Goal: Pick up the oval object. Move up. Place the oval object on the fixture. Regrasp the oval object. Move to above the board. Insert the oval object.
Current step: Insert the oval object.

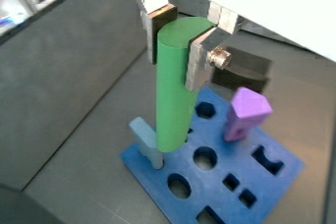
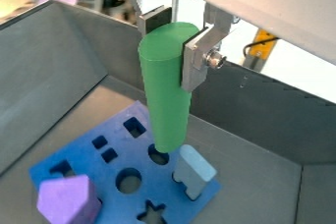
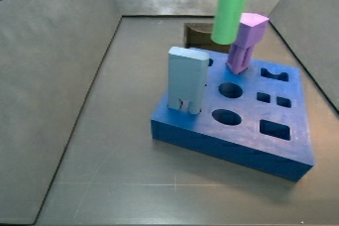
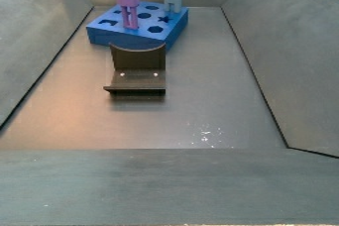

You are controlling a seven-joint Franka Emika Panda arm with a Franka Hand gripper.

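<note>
While your gripper [image 1: 184, 33] is pinching the smooth green oval rod [image 1: 174, 85] upright, its lower end is hanging above the thick blue holed board [image 2: 92, 164].

No readable text, labels, brands or numbers anywhere: none on board [image 3: 239, 136], pegs, fixture [image 4: 137, 75] or gripper [image 1: 183, 27].

The gripper [image 1: 184, 33] is cut off above its fingers [image 1: 159, 27]; the oval object [image 1: 175, 85] between them doesn't hide its hole in the board [image 1: 269, 184].
</note>
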